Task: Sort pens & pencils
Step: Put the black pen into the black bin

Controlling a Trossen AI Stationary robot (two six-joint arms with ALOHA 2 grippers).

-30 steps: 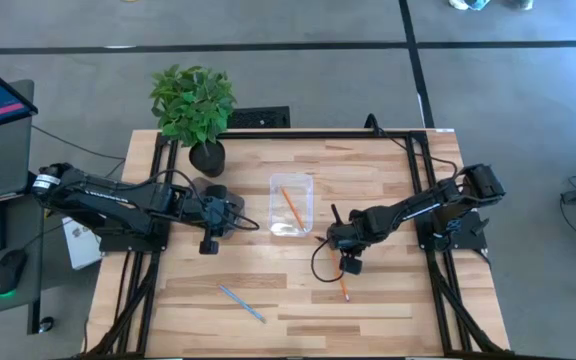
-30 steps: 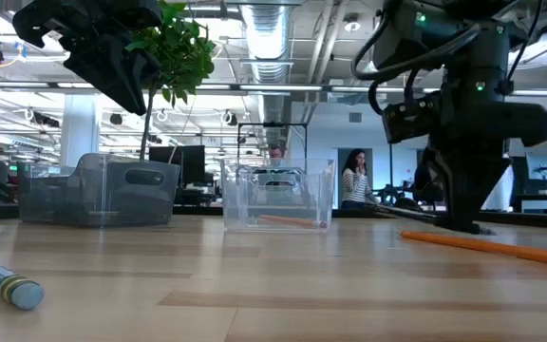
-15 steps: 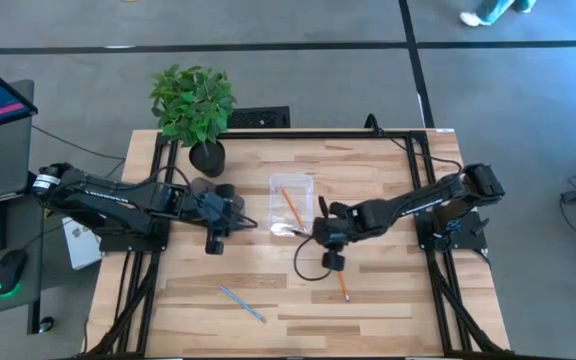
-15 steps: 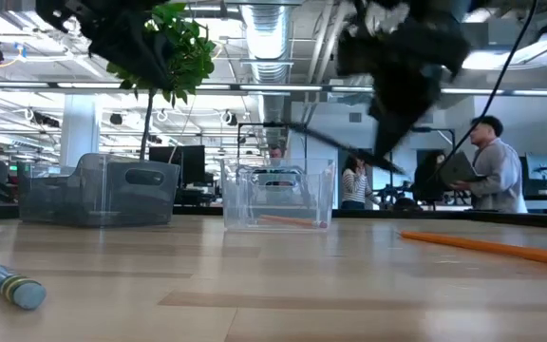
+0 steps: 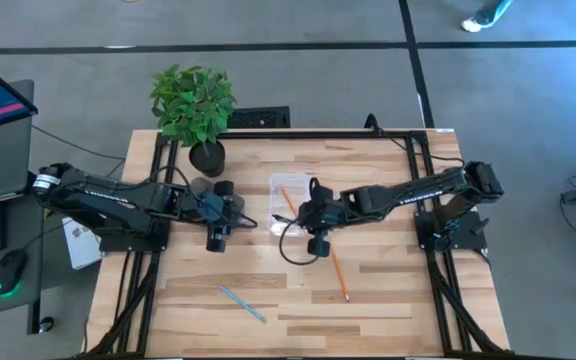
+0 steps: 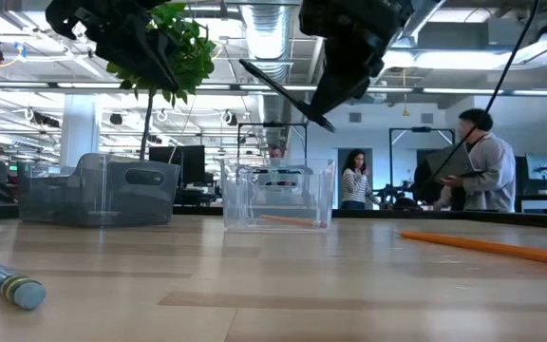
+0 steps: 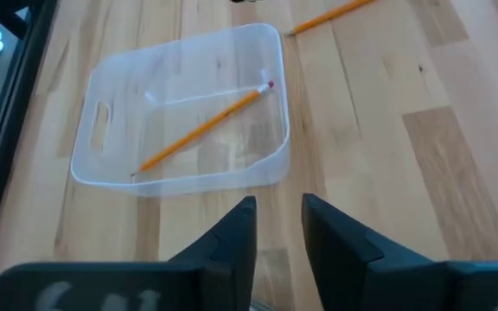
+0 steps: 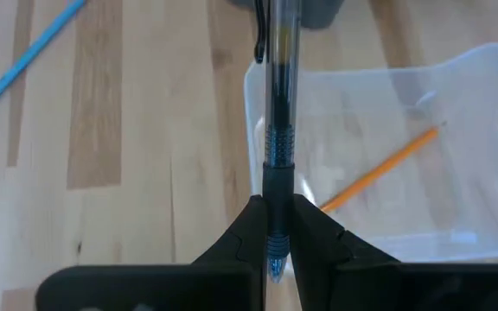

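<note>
My right gripper (image 5: 315,205) hangs over the near right part of the clear tray (image 5: 293,182), shut on a black pen (image 8: 277,104), which also shows in the low view as the pen (image 6: 278,87). One orange pencil (image 7: 201,128) lies flat in that tray. Another orange pencil (image 5: 337,272) lies on the table near the tray. The light blue pencil (image 5: 240,302) lies on the table toward the near edge. My left gripper (image 5: 236,215) hovers left of the clear tray, open and holding nothing. No second pen shows. My right gripper pinches the pen between its two fingers (image 8: 314,229) near one end, on the ribbed grip section (image 8: 275,186). The pen lies across the fingers and sticks out mostly to one side of them. It is lifted clear and tilted above the clear tray.
A grey tray (image 6: 98,190) sits on the table left of the clear tray, partly under my left arm. A potted plant (image 5: 193,105) stands at the far left corner. People stand in the room beyond the table. Bare wood stretches along the near edge.
My right gripper has risen from the table beside the loose orange pencil and swung toward the table's left and far edge, over the clear tray. It has stayed shut on the black pen, which now hangs clear above the tray.
</note>
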